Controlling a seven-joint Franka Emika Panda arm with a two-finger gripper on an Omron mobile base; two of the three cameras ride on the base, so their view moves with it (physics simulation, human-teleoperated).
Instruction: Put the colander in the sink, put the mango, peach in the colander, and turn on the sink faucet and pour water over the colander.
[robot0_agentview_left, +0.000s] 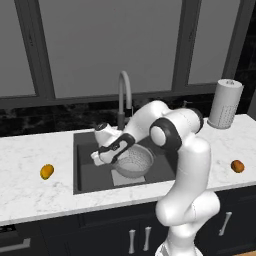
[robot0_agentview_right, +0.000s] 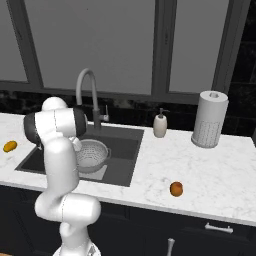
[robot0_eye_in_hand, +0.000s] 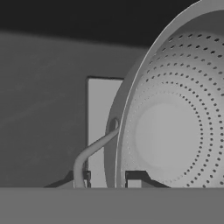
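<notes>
The silver perforated colander (robot0_agentview_left: 134, 162) (robot0_agentview_right: 92, 155) (robot0_eye_in_hand: 175, 131) is inside the dark sink (robot0_agentview_left: 90, 175) (robot0_agentview_right: 125, 155), over the pale patch (robot0_eye_in_hand: 98, 131) on its floor. My gripper (robot0_agentview_left: 115, 158) (robot0_eye_in_hand: 109, 179) is shut on the colander's left rim, beside its wire handle (robot0_eye_in_hand: 87, 153). I cannot tell whether the bowl touches the floor. The yellow-orange mango (robot0_agentview_left: 46, 171) (robot0_agentview_right: 10, 146) lies on the counter left of the sink. The redder peach (robot0_agentview_left: 237, 166) (robot0_agentview_right: 176, 189) lies on the counter to the right. The gooseneck faucet (robot0_agentview_left: 124, 90) (robot0_agentview_right: 87, 85) arches over the basin's back; no water runs.
A perforated paper towel holder (robot0_agentview_left: 225, 103) (robot0_agentview_right: 209, 120) stands at the back right of the white marble counter (robot0_agentview_left: 30, 155). A beige soap dispenser (robot0_agentview_right: 160, 125) sits just right of the sink. My arm's elbow (robot0_agentview_left: 167, 132) hangs over the sink's right half.
</notes>
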